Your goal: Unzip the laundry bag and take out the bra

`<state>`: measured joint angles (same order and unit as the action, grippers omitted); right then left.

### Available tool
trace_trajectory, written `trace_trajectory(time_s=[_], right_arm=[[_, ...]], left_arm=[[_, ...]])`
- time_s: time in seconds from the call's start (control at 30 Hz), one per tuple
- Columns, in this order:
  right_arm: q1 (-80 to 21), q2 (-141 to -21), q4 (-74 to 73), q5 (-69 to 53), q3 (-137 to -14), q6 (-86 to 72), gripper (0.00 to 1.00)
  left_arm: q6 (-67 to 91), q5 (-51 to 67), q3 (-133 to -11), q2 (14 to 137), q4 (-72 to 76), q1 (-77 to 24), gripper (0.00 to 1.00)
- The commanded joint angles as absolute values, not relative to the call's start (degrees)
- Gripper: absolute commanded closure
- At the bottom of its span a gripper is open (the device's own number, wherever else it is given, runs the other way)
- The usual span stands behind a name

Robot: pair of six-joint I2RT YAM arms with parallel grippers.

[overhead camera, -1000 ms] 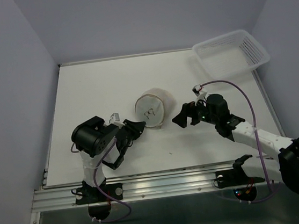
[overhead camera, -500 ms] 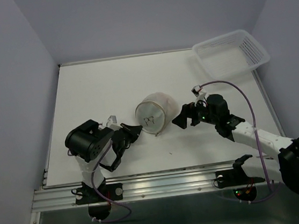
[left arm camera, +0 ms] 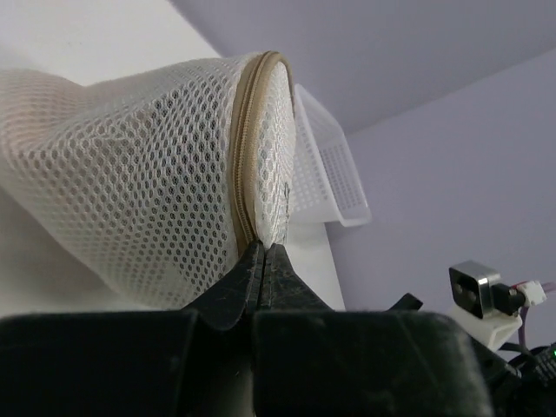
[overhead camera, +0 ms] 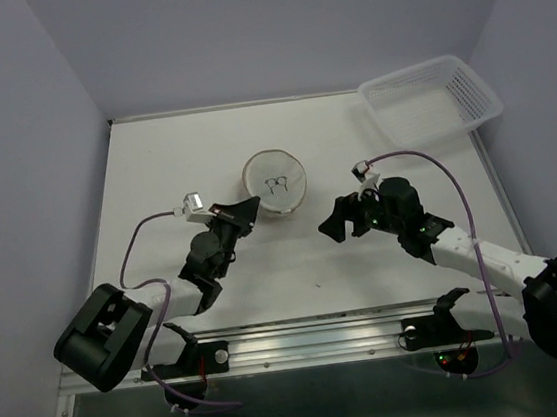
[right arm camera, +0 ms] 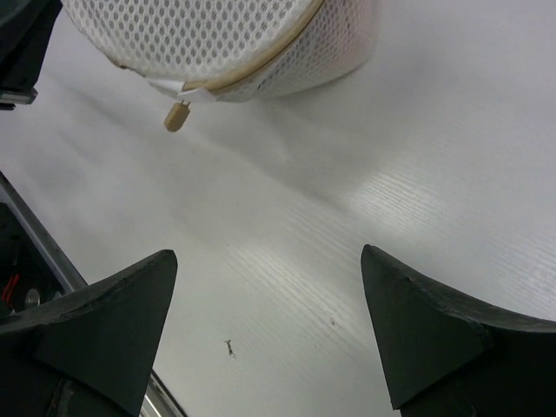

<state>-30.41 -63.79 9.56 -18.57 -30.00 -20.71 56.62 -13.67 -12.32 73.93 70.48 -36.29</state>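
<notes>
The laundry bag (overhead camera: 275, 182), a round white mesh pouch with a tan zipper rim, lies mid-table with its flat face up. My left gripper (overhead camera: 250, 208) is at its near-left edge. In the left wrist view the jaws (left arm camera: 263, 248) are pressed together right where the tan zipper rim (left arm camera: 244, 148) runs down into them, pinching the bag's edge. My right gripper (overhead camera: 332, 220) stands open to the bag's right, apart from it, with only bare table between its fingers (right arm camera: 268, 259). The right wrist view shows the bag (right arm camera: 217, 39) and its tan zipper pull (right arm camera: 177, 115) hanging free. The bra is hidden.
A white plastic basket (overhead camera: 432, 100) sits at the back right corner and also shows behind the bag in the left wrist view (left arm camera: 326, 165). The table's near edge and metal rail (overhead camera: 304, 341) run just in front of both arm bases.
My left arm has risen with its jaws shut at the bag's rim. The bag has shifted away from the near edge and turned face up. The right arm has barely moved.
</notes>
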Motion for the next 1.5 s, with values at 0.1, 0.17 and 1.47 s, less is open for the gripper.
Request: trace_trajectory(time_s=[0.1,0.17,1.47], right_arm=[[-37.52,-62.58,12.21,-11.09,-34.45,-21.44,0.14],[-41.37,-63.01,12.57,-7.4,-35.24,-22.23,0.19],[-52.38,-88.5,10.63,13.01,-52.12,-30.06,0.67]], left_arm=[[54.93,-21.44,-20.2,66.36,51.54,-37.79,1.0],[55.19,-22.14,-20.91,65.83,49.33,-38.05,1.0],[57.48,-28.21,-21.53,61.08,39.73,-40.34,1.0]])
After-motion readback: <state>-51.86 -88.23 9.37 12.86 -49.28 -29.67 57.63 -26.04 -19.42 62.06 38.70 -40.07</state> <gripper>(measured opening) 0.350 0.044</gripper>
